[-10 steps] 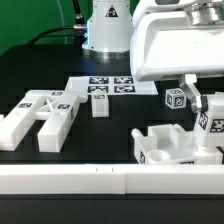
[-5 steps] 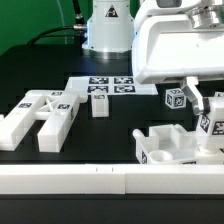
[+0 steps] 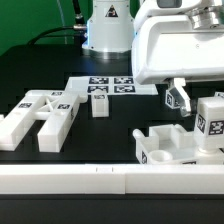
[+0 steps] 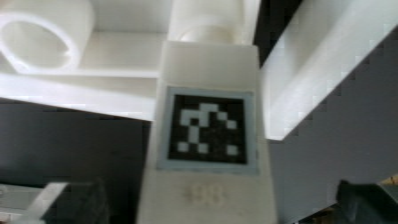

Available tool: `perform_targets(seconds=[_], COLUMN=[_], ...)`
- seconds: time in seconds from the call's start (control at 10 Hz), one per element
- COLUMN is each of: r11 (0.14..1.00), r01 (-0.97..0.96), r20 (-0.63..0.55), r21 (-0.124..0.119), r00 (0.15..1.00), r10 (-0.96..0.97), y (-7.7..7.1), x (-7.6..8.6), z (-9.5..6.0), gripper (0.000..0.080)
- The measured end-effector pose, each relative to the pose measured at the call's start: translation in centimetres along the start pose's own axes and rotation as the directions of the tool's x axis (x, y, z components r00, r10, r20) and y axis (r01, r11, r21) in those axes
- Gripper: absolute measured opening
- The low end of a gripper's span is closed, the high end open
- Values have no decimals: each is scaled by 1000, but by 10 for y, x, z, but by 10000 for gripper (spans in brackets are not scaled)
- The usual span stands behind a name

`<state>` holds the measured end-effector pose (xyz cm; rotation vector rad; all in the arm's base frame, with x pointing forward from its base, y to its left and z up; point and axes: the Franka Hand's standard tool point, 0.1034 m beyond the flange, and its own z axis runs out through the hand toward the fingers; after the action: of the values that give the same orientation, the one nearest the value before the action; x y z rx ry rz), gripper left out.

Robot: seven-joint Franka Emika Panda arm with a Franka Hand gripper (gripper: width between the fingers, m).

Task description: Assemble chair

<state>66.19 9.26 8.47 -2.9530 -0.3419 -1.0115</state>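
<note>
Chair pieces [image 3: 170,155] in glossy white chunky plastic lie on the black table [image 3: 110,128].

In the exterior view, the white robot arm [image 3: 180,40] fills the upper right of the frame. It hides most of the gripper [image 3: 192,96] beneath it. A long white rail [image 3: 100,182] runs across the lower frame.

At the left we see the H-shaped frame [image 3: 45,108] lying flat, its near left end cut by the frame's left edge. At the lower right, the notched block [image 3: 170,155] sits just behind the rail. The marker board [image 3: 112,86] lies at centre, beyond the pieces.

A tagged bar [image 3: 211,118] stands upright against the right edge of the frame, set in the top of the notched block. A short bar [image 3: 99,104] stands just in front of the marker board. A small tagged cube [image 3: 177,97] sits tilted under the arm, near the tagged bar.

Only the wrist view shows the tagged bar [image 4: 210,125] close up, with its black-and-white tag facing the camera. It also shows a white piece with a round opening [image 4: 36,45] behind the bar, and we cannot tell which piece that is. That view is blurred and the exterior view covers most of the fingers, but the jaws stand wide open and do not hold the bar.

Open table lies between the H-shaped frame and the notched block. Around the tagged bar the room is tight, with the cube, the block and the frame edge all near.
</note>
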Motion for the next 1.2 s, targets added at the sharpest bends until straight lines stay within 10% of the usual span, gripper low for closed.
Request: perform_targets(seconds=[0.8,1.2], r11=[1000,997], r01=[18,-7], r20=[66,432], r21=[10,80], r00=[998,901], r10=[-18,-28], y=[7,-4], x=[17,11], z=[-17,-5], gripper=[649,649])
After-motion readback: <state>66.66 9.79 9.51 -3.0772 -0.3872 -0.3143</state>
